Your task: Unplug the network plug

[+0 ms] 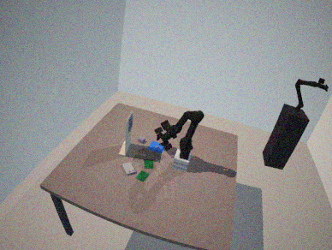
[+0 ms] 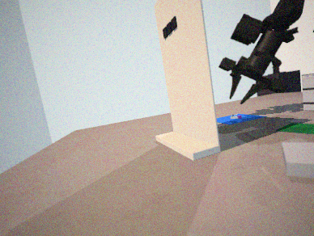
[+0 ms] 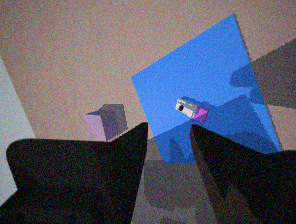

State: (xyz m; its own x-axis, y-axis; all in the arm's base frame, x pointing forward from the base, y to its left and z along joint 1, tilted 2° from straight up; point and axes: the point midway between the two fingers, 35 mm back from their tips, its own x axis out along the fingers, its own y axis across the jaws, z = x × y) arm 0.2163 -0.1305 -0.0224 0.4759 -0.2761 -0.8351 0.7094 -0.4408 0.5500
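The small grey plug with a purple end lies flat on the blue marked square; it is also just visible in the exterior view. My gripper hangs in the air above the near edge of the square, apart from the plug. Its fingers stand apart with nothing between them. In the exterior view the gripper is tilted, tips down, well above the table and to the right of the upright cream panel. The dark socket high on the panel is empty.
A purple block stands left of the blue square. Green patches and a grey block lie in front of the panel. My arm's base is to the right. A black pedestal stands off the table.
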